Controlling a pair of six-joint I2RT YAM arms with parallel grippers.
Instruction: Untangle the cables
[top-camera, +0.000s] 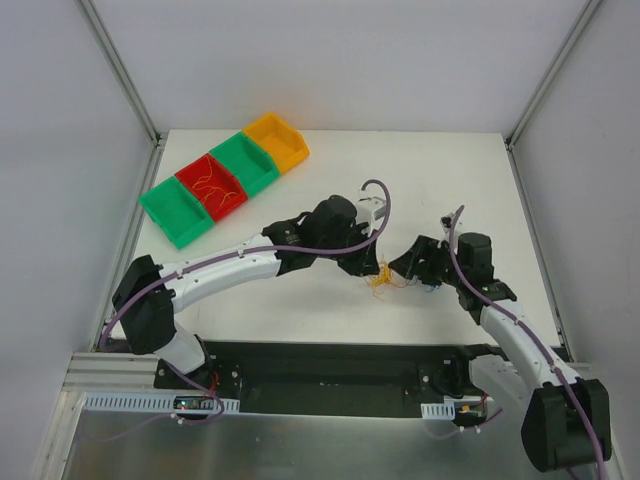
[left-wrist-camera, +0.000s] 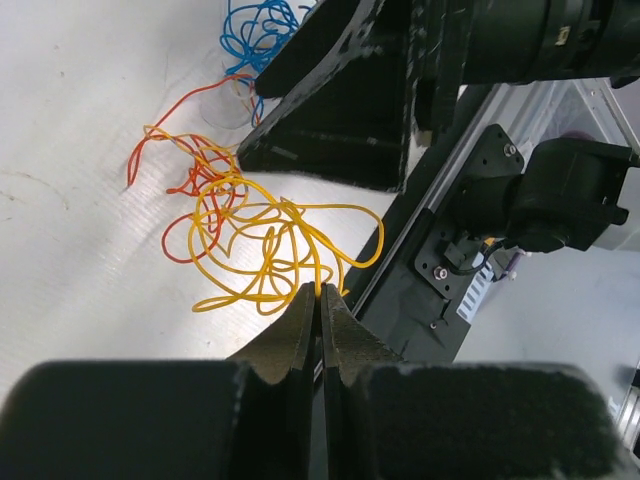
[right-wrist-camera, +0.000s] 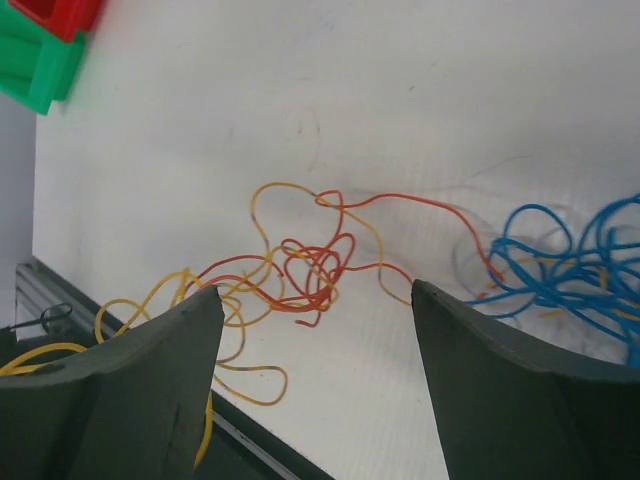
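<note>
- The left fingers (left-wrist-camera: 320, 325) are pressed tight together. A yellow strand of the cables (left-wrist-camera: 265, 240) runs into the seam at their tips, so they pinch it.
- The right fingers (right-wrist-camera: 480, 380) stand wide apart and hold nothing. They sit over the clump, one to each side of an orange-red knot (right-wrist-camera: 310, 275). Whether their tips touch the table cannot be told.
- The cables make a loose clump, the yellow one hanging from the left fingers and the others on the white table (top-camera: 450, 180), close to its near edge and about midway across, between the two sets of fingers.
- Within the clump, the yellow loops hang nearest the left fingers, and the orange-red strands are tangled into them just beyond.
- The blue strands (right-wrist-camera: 560, 265) bunch at the far side of the clump, beside one right finger, with an orange-red strand reaching into them.
- Seen from above, both arms bend in towards the middle of the table, so the two sets of fingers are near each other over the clump.
- Well apart from this, at the table's far left, four open bins sit side by side in a slanted row: a green bin (top-camera: 175, 215), a red bin (top-camera: 214, 190), a second green bin (top-camera: 250, 165) and an orange bin (top-camera: 280, 142).
- Thin orange strands lie in the red bin.
</note>
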